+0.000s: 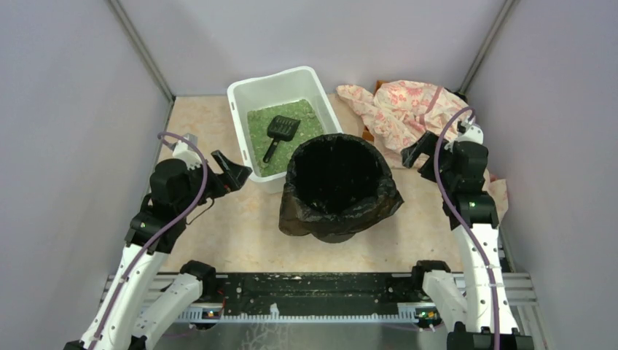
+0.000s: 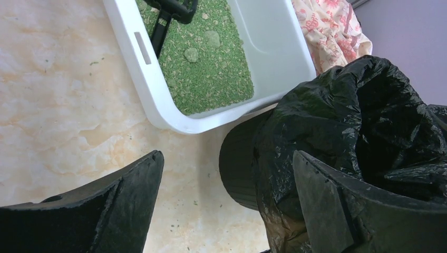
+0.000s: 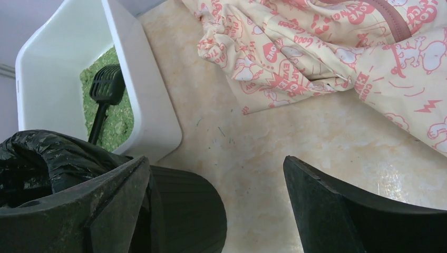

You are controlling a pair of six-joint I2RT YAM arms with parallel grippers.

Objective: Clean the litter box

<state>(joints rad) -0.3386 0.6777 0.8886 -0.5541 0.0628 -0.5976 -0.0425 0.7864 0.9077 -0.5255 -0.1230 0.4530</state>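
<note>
- The left gripper (image 1: 235,169) hung with its jaws spread wide and nothing between them, just left of the black-bagged bin (image 1: 295,175) and above the table (image 1: 226,233).
- The left arm rose from its base, bent at the elbow, and its wrist pointed rightward at the bin's side.
- The right gripper (image 1: 417,155) was likewise fully apart and empty, just right of the bin, with its fingers aimed left at it.
- The right arm stood nearly upright from its base, with the wrist folded over at the top.
- The litter box (image 1: 240,98) sat directly behind the bin, its near edge touching or almost touching the bin's bag, and held green litter.
- A black scoop (image 1: 280,131) lay on the litter, with its handle pointing toward the box's near-left corner.
- Two pale clumps (image 2: 212,38) rested on the litter.
- A pink patterned cloth (image 1: 404,109) lay crumpled behind and to the right of the bin.
</note>
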